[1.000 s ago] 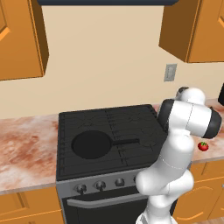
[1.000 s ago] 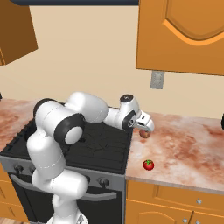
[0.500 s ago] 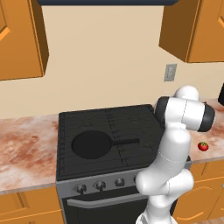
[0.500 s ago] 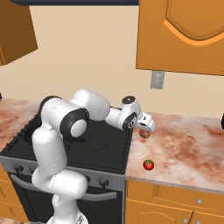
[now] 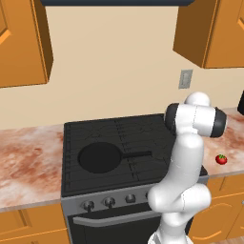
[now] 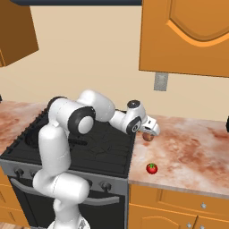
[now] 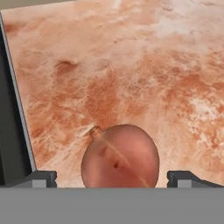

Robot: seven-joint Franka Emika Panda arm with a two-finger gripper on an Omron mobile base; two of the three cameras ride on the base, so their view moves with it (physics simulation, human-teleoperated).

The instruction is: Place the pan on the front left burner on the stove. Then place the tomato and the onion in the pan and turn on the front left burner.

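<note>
A warm kitchen with orange cupboards and a speckled counter

A plain cream wall (image 5: 114,71) is running behind everything, and a small grey outlet plate (image 5: 186,79) is sitting on it. Orange wooden cupboards are hanging high up, one on the left (image 5: 21,40) and one on the right (image 5: 212,31), with a dark hood edge (image 5: 114,2) showing between them at the top. A reddish, cloudy stone counter (image 5: 28,159) is stretching along both sides. More orange cupboard doors (image 6: 179,208) with little round silver knobs are sitting under the counter. Soft, even light is falling on it all.
</note>
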